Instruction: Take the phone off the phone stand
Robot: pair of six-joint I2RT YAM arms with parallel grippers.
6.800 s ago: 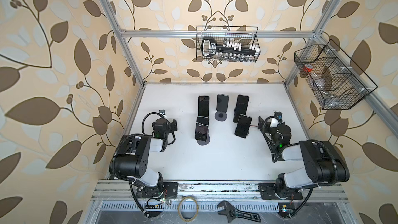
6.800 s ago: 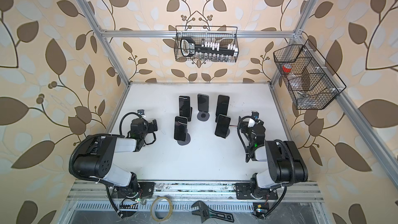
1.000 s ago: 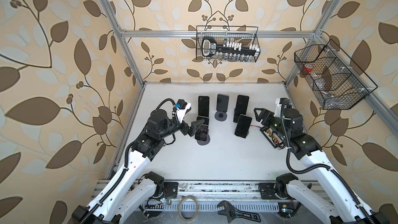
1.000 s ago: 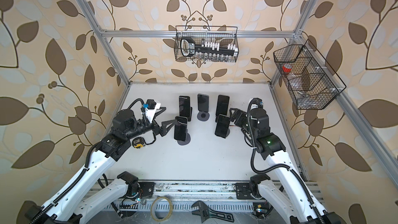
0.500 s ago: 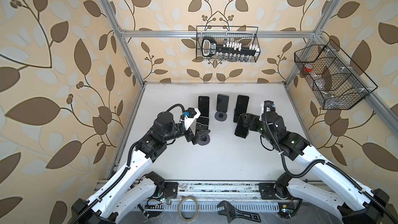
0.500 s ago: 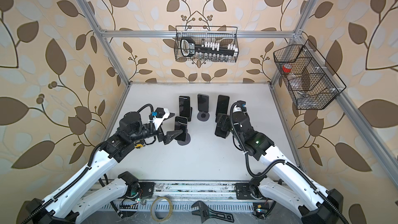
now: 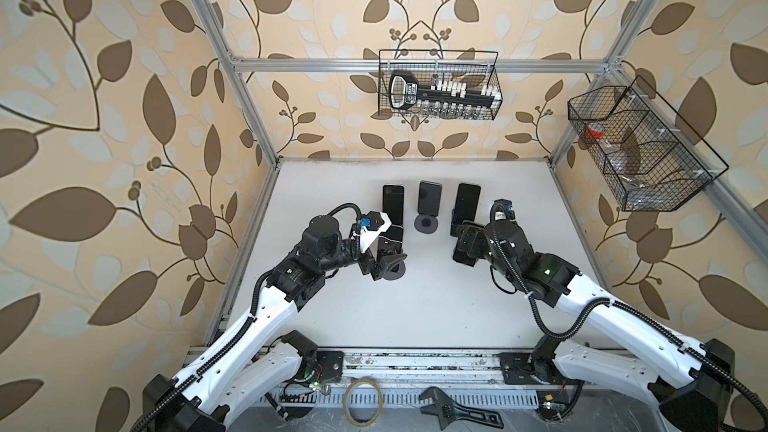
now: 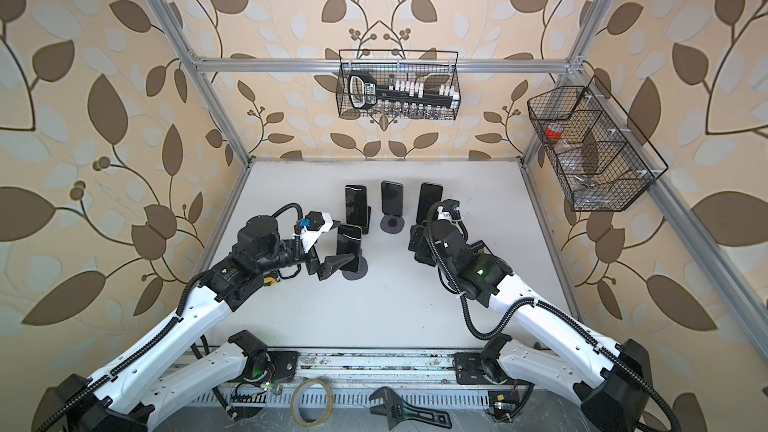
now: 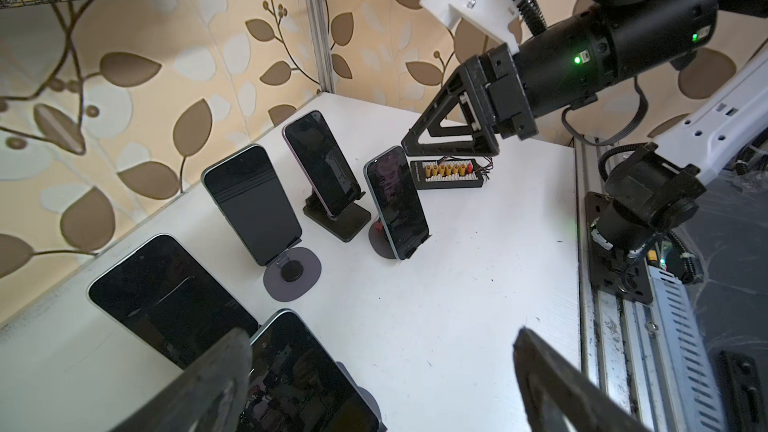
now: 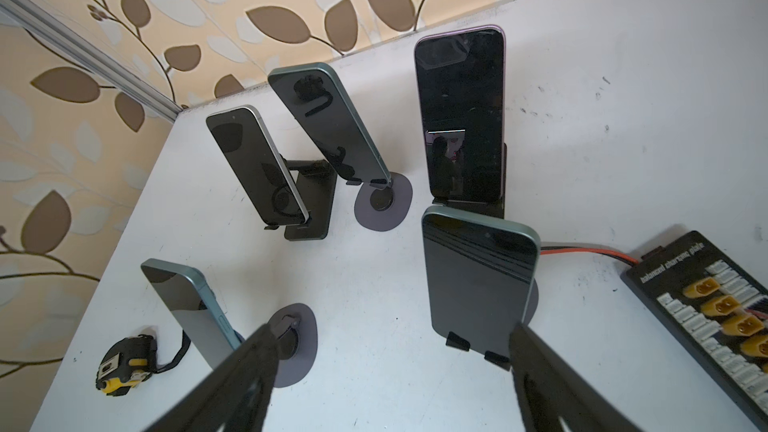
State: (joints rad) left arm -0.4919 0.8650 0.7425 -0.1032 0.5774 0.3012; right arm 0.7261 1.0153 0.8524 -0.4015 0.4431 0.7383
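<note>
White surface [image 7: 415, 309], leaf-papered walls [image 7: 124, 118].
Left claw [image 9: 380, 338]: wide, empty; green-edged phone [image 9: 307, 376] just inside its mouth, propped on a round-based stand [image 8: 360, 271].
Right claw [image 10: 390, 330]: parted, empty; second phone [image 10: 478, 280] at its mouth.
Beyond both: three further phones [image 7: 430, 201].
Handling, judged: rigid, light, glass-slick, scratch-prone; take the long side edges mid-height, lift clear of the stand's lip.
Look: black glossy screen, rounded corners.
</note>
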